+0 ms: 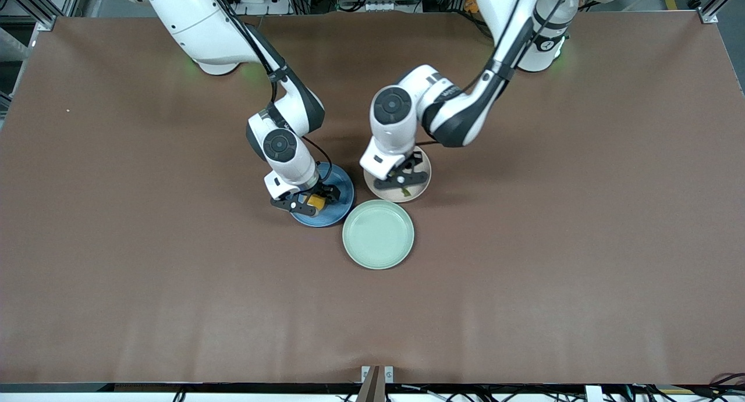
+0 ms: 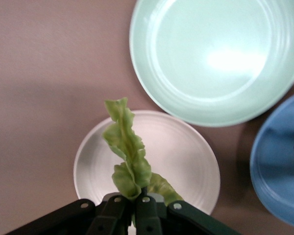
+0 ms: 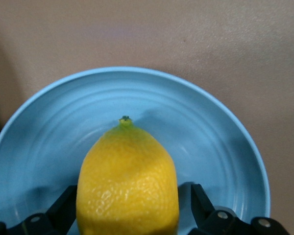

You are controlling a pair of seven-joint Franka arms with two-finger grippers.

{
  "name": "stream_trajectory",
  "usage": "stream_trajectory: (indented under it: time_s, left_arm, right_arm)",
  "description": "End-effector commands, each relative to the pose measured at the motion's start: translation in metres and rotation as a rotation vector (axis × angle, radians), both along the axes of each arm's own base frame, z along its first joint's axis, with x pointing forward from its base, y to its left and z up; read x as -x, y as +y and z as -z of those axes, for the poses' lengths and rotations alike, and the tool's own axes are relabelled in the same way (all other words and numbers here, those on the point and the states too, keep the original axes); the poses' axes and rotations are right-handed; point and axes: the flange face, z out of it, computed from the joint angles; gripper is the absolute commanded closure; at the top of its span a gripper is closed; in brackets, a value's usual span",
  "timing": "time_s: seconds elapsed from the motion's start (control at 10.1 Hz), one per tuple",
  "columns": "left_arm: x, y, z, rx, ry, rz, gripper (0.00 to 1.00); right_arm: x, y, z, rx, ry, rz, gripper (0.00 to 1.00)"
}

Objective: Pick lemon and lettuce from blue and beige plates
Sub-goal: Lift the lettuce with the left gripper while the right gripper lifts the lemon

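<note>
our left gripper (image 2: 134,215) has its jaws clamped on the limp, wrinkled green lettuce leaf (image 2: 127,152); right gripper (image 3: 132,215) jaws stand apart astride the firm, smooth yellow lemon (image 3: 128,181), best taken at its middle.

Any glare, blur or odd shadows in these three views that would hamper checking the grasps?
Front view: even light, soft arm shadows on the table, green glow by the bases. Left wrist view: bright glare patch on the mint plate; the lettuce is slightly soft, held over the beige plate. Right wrist view: the lemon fills the foreground, casting a shadow on the blue plate.
</note>
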Motion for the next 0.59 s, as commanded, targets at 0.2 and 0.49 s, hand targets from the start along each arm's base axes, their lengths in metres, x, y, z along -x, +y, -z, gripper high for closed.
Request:
stream_trajectory:
  time_s: [0.2,0.49]
  left_arm:
    - [-0.05,0.076,-0.035,-0.026,0.004,-0.006,1.0]
    - [-0.078,0.129,-0.031,-0.037,0.041,0.042,1.0]
  right_arm:
    - [0.001,0.004,0.0,0.008,-0.014,0.006,0.36]
    - [-0.004,0.003,-0.004,0.007,-0.013,0.008,0.61]
